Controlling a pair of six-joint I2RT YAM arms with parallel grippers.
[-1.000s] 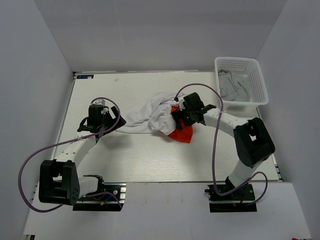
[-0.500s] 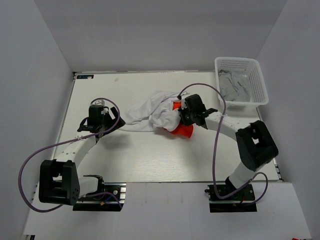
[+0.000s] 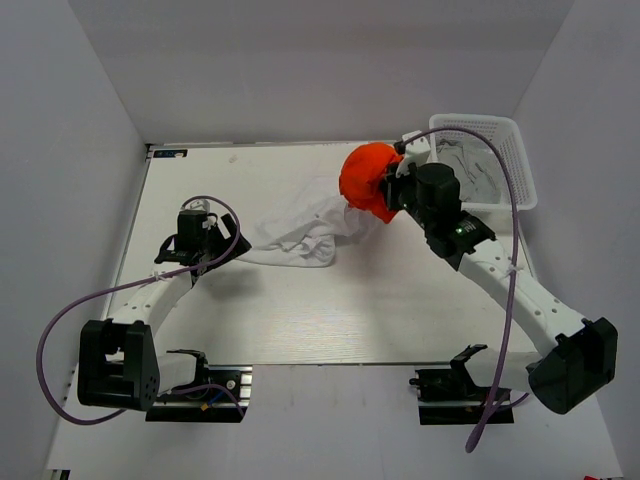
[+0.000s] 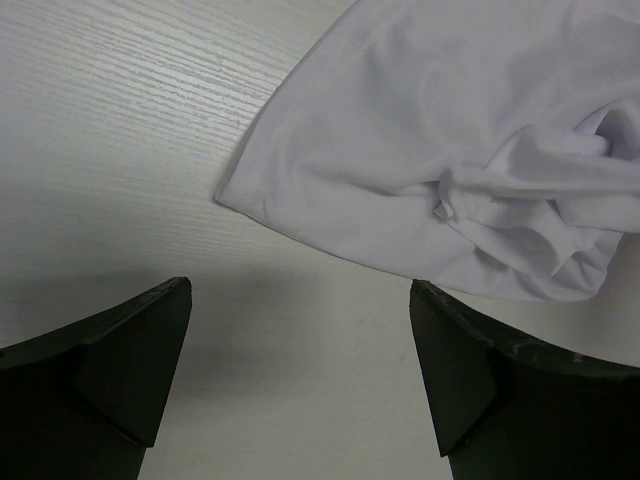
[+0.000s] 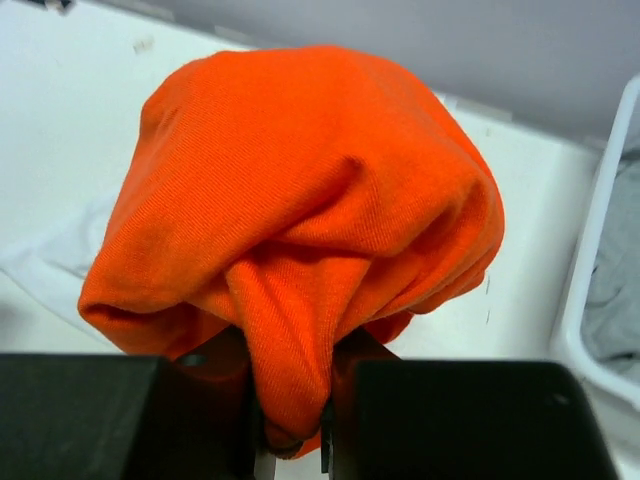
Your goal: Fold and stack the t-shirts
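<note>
Orange shirt bunched, pinched in right gripper, aloft near worktop far-right corner. White shirt crumpled mid-worktop, toward far edge. Left gripper spread wide, empty, just beside white hem. Cloth light, limp, likely drapes; best grip at hem corners or shoulders.

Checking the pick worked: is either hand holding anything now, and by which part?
The right hand holds the orange t-shirt by a bunched fold of cloth; which part of the shirt cannot be told. The left hand is open, holding nothing.
</note>
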